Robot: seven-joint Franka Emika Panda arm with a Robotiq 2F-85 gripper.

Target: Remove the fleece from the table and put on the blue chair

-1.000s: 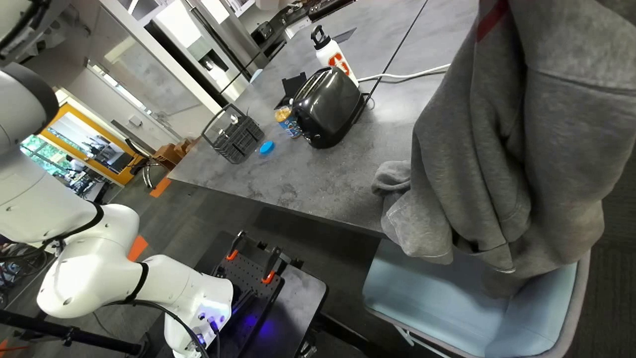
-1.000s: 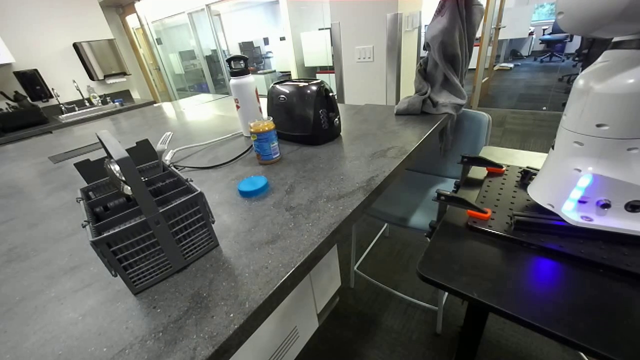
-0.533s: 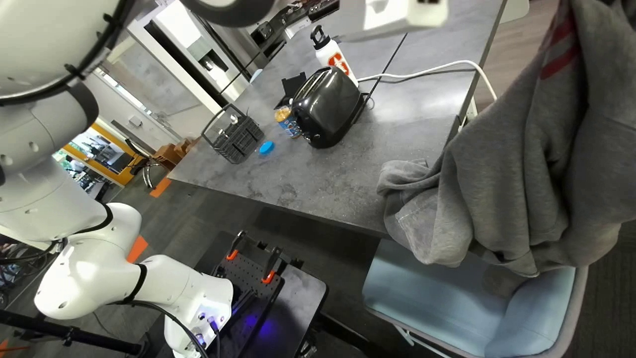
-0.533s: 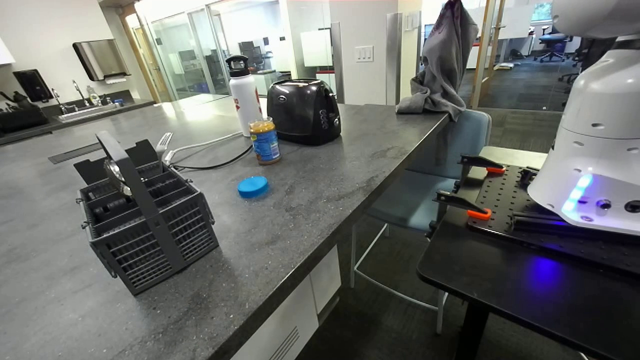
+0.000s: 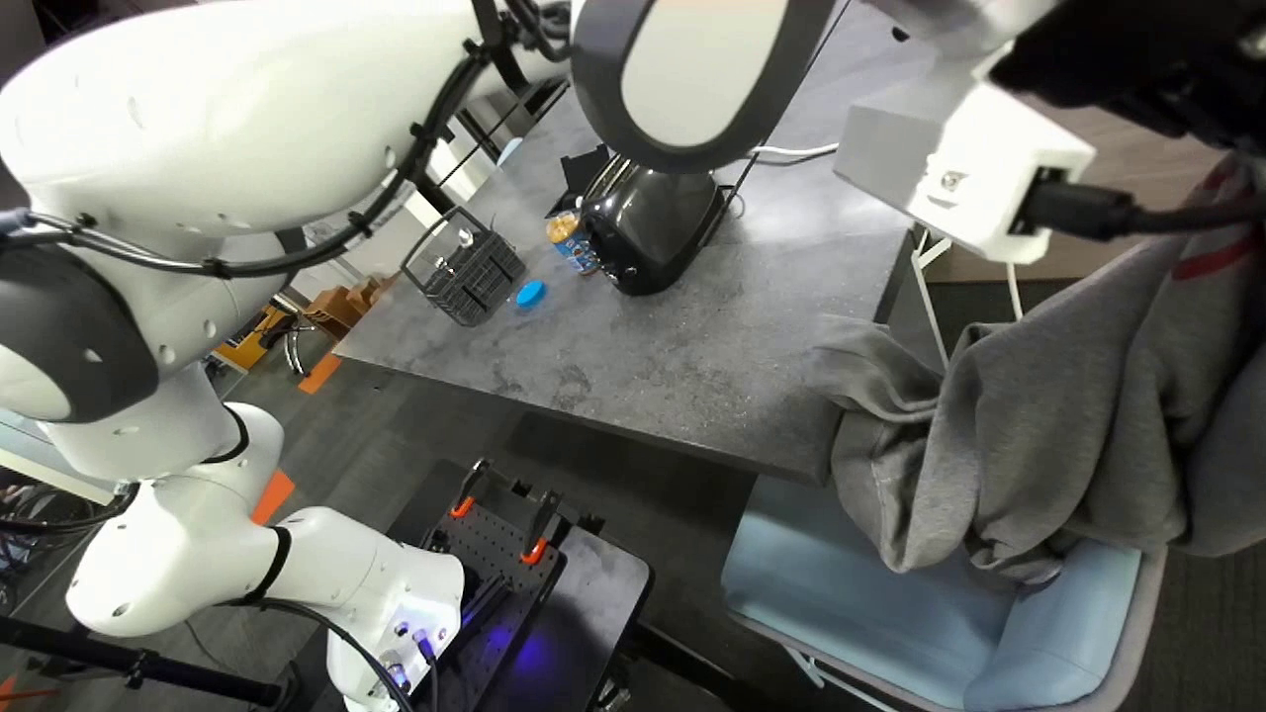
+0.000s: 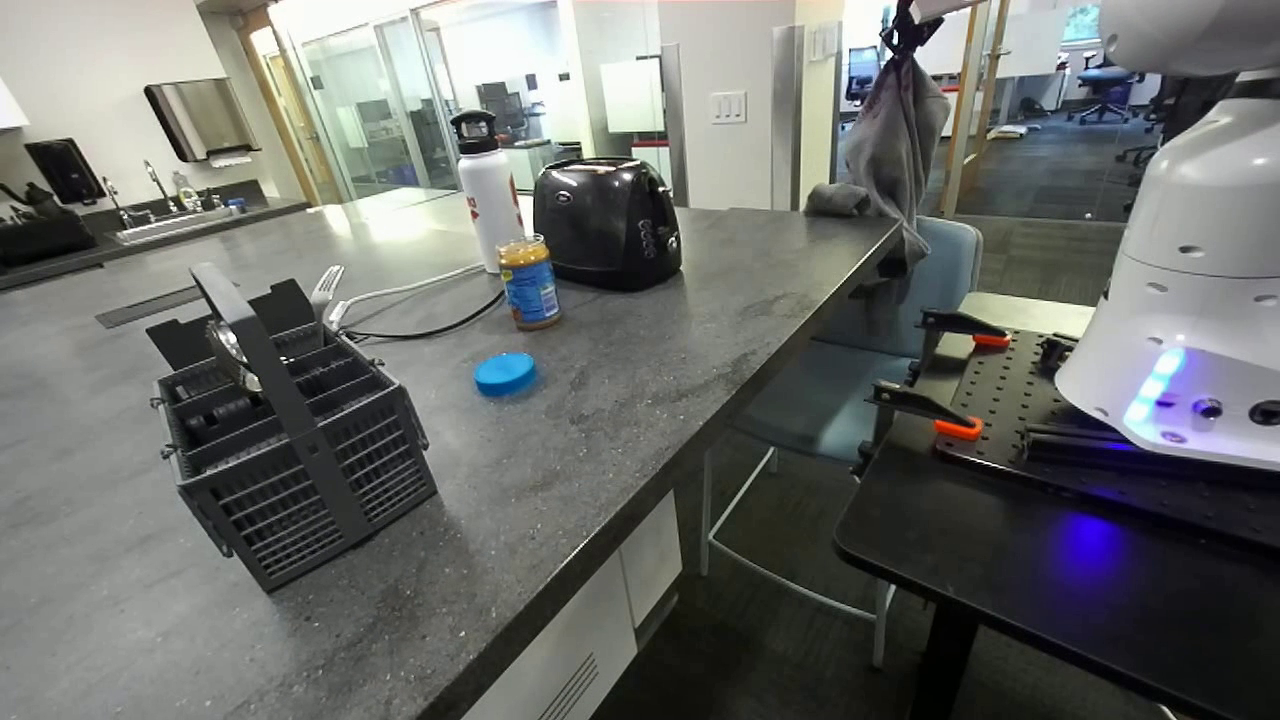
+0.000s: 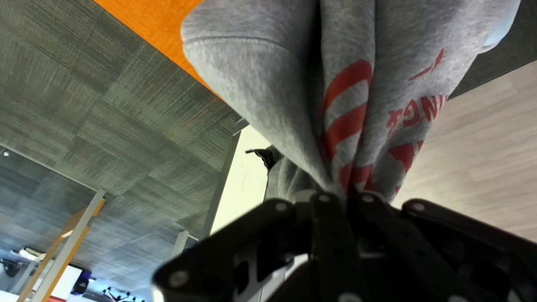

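The grey fleece (image 5: 1068,425) with red print hangs bunched from my gripper (image 6: 908,35). In the wrist view the jaws (image 7: 346,197) are closed on the gathered fleece (image 7: 268,79); the fingertips are buried in cloth. In an exterior view the fleece (image 6: 900,140) hangs by the far corner of the grey table (image 6: 600,430). A lower fold overlaps the table corner (image 5: 771,396); I cannot tell if it rests on it. The blue chair (image 5: 860,593) stands beside the table, below the fleece. Its seat (image 6: 820,390) also shows in an exterior view; the fleece partly covers its backrest.
On the table stand a black toaster (image 6: 608,225), a white bottle (image 6: 490,200), a peanut butter jar (image 6: 530,285), a blue lid (image 6: 506,373) and a cutlery basket (image 6: 300,440). The arm's forearm (image 5: 247,119) passes above the table. The robot's base table (image 5: 584,593) is beside the chair.
The arm has swung into an exterior view and come lower. The fleece has moved with it, away from the table and past its corner; its fold on the table has slid toward the edge.
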